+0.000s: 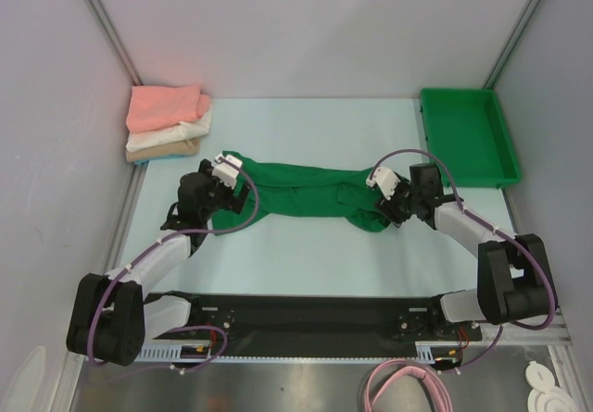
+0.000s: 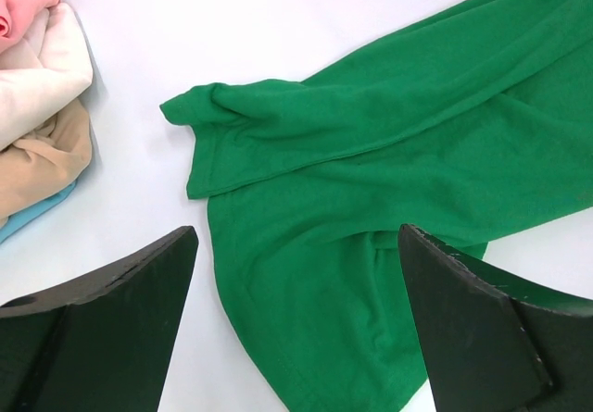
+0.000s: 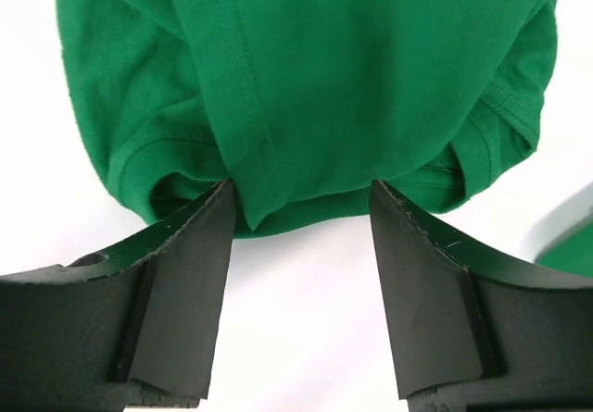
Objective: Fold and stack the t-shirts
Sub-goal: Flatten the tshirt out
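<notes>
A dark green t-shirt point(image 1: 306, 193) lies stretched and bunched across the middle of the table. My left gripper point(image 1: 225, 175) is open over its left end; in the left wrist view the green cloth point(image 2: 371, 199) lies between and beyond the fingers point(image 2: 120, 292). My right gripper point(image 1: 387, 199) is open at the shirt's right end; the bunched hem point(image 3: 296, 106) sits just past the fingertips point(image 3: 208, 218). Neither holds cloth. A stack of folded shirts, salmon pink point(image 1: 165, 106), white point(image 1: 167, 137) and tan point(image 1: 162, 151), sits at the back left and shows in the left wrist view point(image 2: 37, 88).
A rigid green plastic bin point(image 1: 466, 136) stands at the back right, its corner in the right wrist view point(image 3: 570, 255). Grey walls enclose the table on three sides. A pink cable point(image 1: 408, 384) coils at the near edge.
</notes>
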{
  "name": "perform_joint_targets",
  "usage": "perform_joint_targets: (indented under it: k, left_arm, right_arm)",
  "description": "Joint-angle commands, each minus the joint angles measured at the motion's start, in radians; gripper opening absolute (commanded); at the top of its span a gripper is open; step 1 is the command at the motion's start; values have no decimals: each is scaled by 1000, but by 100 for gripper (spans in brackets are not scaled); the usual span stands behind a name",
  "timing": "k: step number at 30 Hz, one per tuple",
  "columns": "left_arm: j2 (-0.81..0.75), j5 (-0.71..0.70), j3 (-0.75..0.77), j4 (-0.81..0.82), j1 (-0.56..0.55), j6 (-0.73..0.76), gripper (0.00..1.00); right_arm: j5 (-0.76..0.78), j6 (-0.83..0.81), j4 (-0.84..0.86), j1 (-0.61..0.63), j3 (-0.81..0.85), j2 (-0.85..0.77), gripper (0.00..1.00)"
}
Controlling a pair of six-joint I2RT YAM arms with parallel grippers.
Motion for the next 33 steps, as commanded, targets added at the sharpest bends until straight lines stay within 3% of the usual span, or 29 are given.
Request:
perform_joint_targets:
  k: [1,16,21,22,24,29,33]
  left_arm:
    - [-19,20,-7,38,9,-25,95]
    - [-22,22,-7,35,17,-23,95]
    - [-23,20,-7,35,18,-22,95]
    - [-22,19,-7,36,18,-20,95]
    - [-16,5,-4,36,18,-15,95]
    - [18,-122,43,23,26,-8,94]
    - [101,-95,144,-118,63,-52,88]
  right_arm:
    - [26,-6,20,5,43,22,63]
    - [67,-6,27,11,53,57,53]
    - [55,-13,18,11,63,57,28]
    - [51,-10,20,11,63,51,12]
    - [49,-12,21,11,65,25,1]
    - [43,40,-40,2,118,-96,0]
    - [61,149,-179,31,239,-172,0]
